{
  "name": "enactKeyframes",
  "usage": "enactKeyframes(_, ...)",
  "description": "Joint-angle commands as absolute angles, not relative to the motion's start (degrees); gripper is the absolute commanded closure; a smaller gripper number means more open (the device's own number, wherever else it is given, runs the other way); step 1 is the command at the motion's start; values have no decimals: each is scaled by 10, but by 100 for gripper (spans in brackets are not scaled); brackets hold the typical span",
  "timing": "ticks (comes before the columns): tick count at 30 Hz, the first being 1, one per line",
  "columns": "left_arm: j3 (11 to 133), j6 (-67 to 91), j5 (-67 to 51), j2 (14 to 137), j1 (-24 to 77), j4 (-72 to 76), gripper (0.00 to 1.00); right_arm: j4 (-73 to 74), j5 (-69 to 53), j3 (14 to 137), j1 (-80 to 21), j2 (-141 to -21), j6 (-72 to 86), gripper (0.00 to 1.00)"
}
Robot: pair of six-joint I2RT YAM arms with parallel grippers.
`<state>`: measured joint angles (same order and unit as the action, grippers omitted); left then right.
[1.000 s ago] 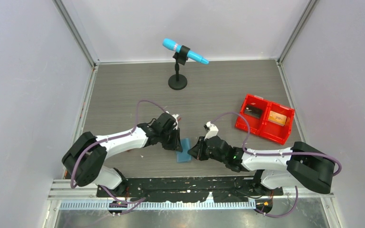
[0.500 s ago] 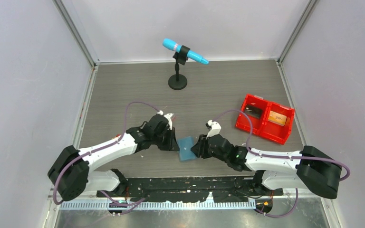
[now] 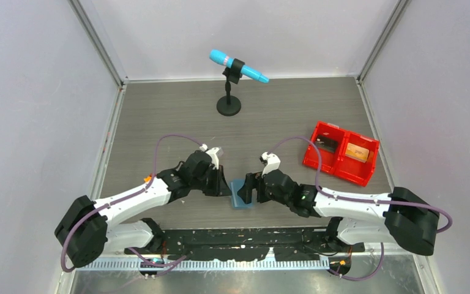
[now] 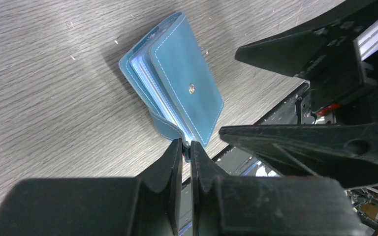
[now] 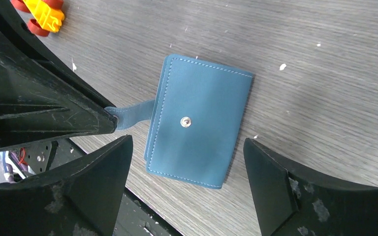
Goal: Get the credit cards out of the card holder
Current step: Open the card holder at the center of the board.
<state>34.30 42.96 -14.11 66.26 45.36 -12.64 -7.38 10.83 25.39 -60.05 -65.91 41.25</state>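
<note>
Now opening: left pincer (image 4: 187, 147) pinches the card holder (image 5: 204, 98) strap (image 5: 133, 113), right pincer (image 5: 187, 142) gapes above it — next, probably lift the cover.

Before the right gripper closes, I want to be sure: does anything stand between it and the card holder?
Nothing visible does. The right gripper is open over the card holder, its fingers either side of it. The left gripper only pinches the strap at one side.

Lab enclosure: white panels (image 3: 30, 92), aluminium frame posts (image 3: 98, 44)
</note>
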Motion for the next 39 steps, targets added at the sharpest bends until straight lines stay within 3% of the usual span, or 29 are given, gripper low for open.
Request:
enactKeyframes(1,336,434,-154,640,454,-88,100,-75,106,291,-620,-691,413,9)
enactKeyframes(19,316,438,-145,604,454,-96,100,-26,183,329,-655,-752,428,16)
enactKeyframes(25,311,438,-139,600,454,-99,100,1,210,328,-656,-735,423,24)
enactKeyframes(39,300,424,-98,595,454,-141,100,94,279,312,-655,-635,416,28)
